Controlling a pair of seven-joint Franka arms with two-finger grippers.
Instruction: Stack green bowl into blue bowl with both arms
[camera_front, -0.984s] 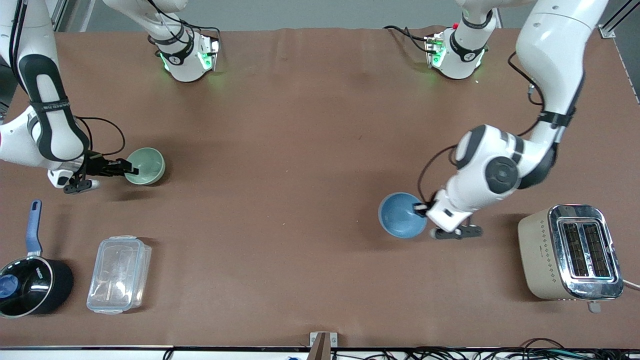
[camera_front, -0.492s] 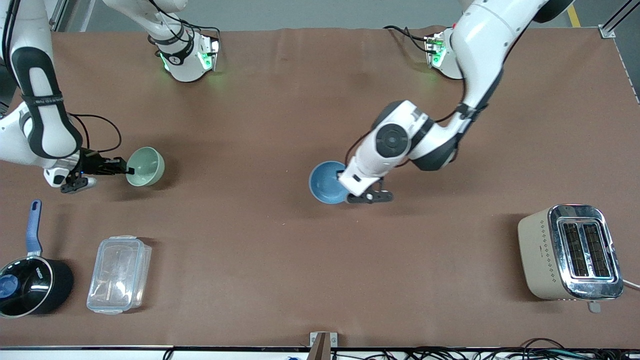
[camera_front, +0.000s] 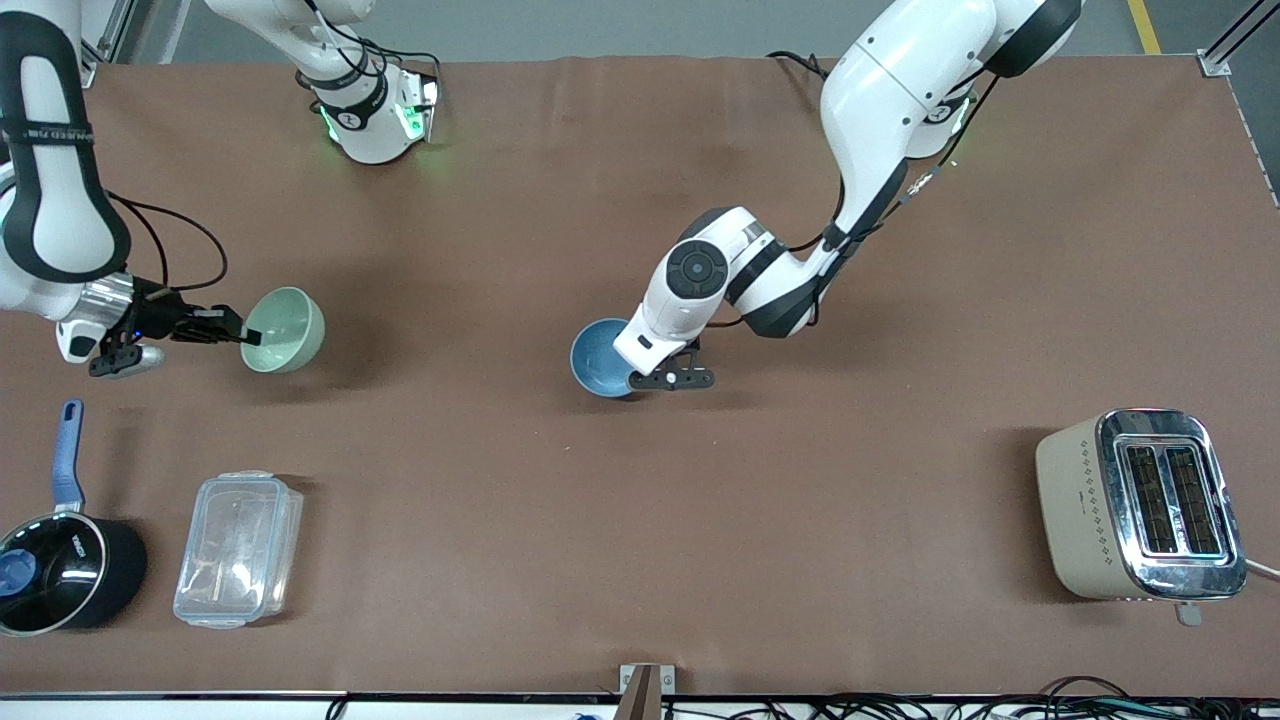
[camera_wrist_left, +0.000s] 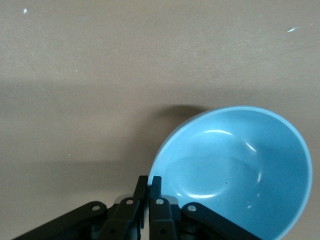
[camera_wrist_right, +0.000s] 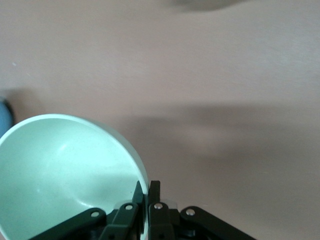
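The pale mint-green bowl (camera_front: 285, 329) hangs tilted above the table toward the right arm's end. My right gripper (camera_front: 248, 337) is shut on its rim; in the right wrist view the rim sits between the fingers (camera_wrist_right: 148, 192) and the bowl (camera_wrist_right: 60, 170) fills the corner. The medium-blue bowl (camera_front: 598, 359) is over the middle of the table, tilted, its rim pinched by my left gripper (camera_front: 632, 378). In the left wrist view the blue bowl (camera_wrist_left: 235, 165) is clamped at its rim by the gripper (camera_wrist_left: 149, 184).
A black pot with a blue handle (camera_front: 62, 560) and a clear plastic container (camera_front: 238, 548) sit near the front camera at the right arm's end. A beige toaster (camera_front: 1140, 505) stands at the left arm's end. The brown table (camera_front: 620, 520) lies bare between them.
My left arm has carried the blue bowl from near the toaster to the table's middle. My right gripper has lifted the green bowl and tilted it.
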